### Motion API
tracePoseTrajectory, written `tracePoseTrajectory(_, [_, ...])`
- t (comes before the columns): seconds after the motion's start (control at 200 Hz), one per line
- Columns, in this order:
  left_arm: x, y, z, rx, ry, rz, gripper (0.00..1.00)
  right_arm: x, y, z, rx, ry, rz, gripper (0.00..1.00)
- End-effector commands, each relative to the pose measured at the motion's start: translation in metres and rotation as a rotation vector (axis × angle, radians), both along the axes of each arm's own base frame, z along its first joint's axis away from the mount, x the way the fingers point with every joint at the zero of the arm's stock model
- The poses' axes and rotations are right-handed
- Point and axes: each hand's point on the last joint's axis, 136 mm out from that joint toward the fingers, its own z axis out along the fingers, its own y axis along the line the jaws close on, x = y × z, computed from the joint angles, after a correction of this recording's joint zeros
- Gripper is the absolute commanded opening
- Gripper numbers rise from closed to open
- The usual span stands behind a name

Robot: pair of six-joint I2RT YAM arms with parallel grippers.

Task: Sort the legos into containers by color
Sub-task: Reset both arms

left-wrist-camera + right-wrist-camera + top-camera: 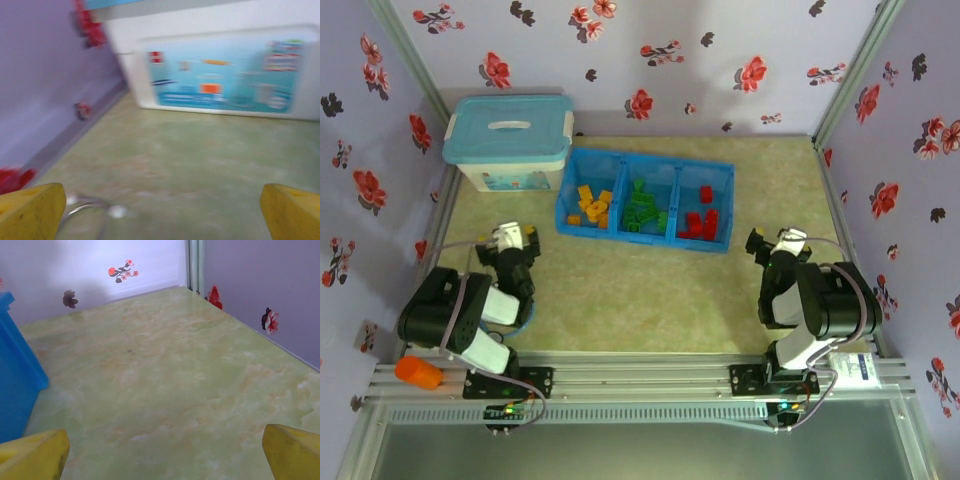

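Far left, back corner: pale-blue lidded box point(508, 140) standing on the green surface point(640, 300). Mid-depth, left side: left pincer point(513, 238) spread wide, pinching nothing, pointed toward that box; yellow fingertips point(30, 212) far apart in the wrist view, box label blurred ahead. Centre back: bright-blue tray point(650, 160) just beside the box, three containers joined in a row. Left container: orange-yellow legos point(592, 205). Middle container: green legos point(642, 208). Right container: red legos point(700, 222). Mid-depth, right side: right pincer point(778, 243) likewise spread wide, pinching nothing, well apart from the tray; tray corner at the left of its wrist view, bare surface ahead.
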Motion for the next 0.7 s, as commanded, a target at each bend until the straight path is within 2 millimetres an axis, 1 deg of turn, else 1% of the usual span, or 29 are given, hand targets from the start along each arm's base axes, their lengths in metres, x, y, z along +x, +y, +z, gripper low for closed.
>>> tracePoseTrajectory(0.0, [0.006, -0.015, 0.01, 0.084, -0.011, -0.091, 1.0, 0.007, 0.006, 0.014, -0.05, -0.042, 0.018, 1.0])
tracePoseTrajectory(0.135, [0.006, -0.015, 0.01, 0.083, -0.011, -0.093, 1.0, 0.01, 0.025, 0.015, -0.115, -0.029, 0.085, 0.99])
tracePoseTrajectory(0.26, [0.006, -0.015, 0.009, 0.084, -0.009, -0.093, 1.0, 0.011, 0.022, 0.015, -0.139, -0.022, 0.048, 0.99])
tracePoseTrajectory(0.36, [0.01, -0.013, 0.011, 0.082, -0.01, -0.089, 1.0, 0.017, 0.018, 0.014, -0.137, -0.008, 0.019, 0.99])
tracePoseTrajectory(0.395, [0.011, -0.013, 0.011, 0.081, -0.009, -0.09, 1.0, 0.021, 0.017, 0.015, -0.134, 0.007, 0.011, 0.99])
tracePoseTrajectory(0.455, [0.011, -0.012, 0.01, 0.077, -0.008, -0.093, 1.0, 0.031, 0.014, 0.01, -0.121, 0.077, -0.006, 0.99])
tracePoseTrajectory(0.515, [0.012, -0.011, 0.01, 0.069, -0.01, -0.099, 1.0, 0.042, 0.006, 0.004, -0.089, 0.145, -0.024, 0.99])
tracePoseTrajectory(0.58, [0.012, -0.008, 0.006, 0.028, -0.007, -0.116, 1.0, 0.043, -0.005, 0.001, -0.043, 0.157, -0.049, 0.99])
tracePoseTrajectory(0.6, [0.011, -0.005, -0.004, -0.005, 0.014, -0.129, 1.0, 0.043, -0.005, 0.001, -0.036, 0.157, -0.046, 0.99])
tracePoseTrajectory(0.61, [0.012, -0.004, -0.006, -0.014, 0.016, -0.143, 1.0, 0.043, -0.005, 0.0, -0.035, 0.158, -0.046, 0.99])
tracePoseTrajectory(0.64, [0.018, -0.002, -0.004, -0.007, 0.007, -0.13, 1.0, 0.043, -0.005, 0.0, -0.036, 0.157, -0.047, 0.99])
tracePoseTrajectory(0.695, [0.025, 0.0, -0.007, -0.019, 0.054, -0.119, 1.0, 0.042, -0.005, 0.0, -0.035, 0.153, -0.047, 0.99])
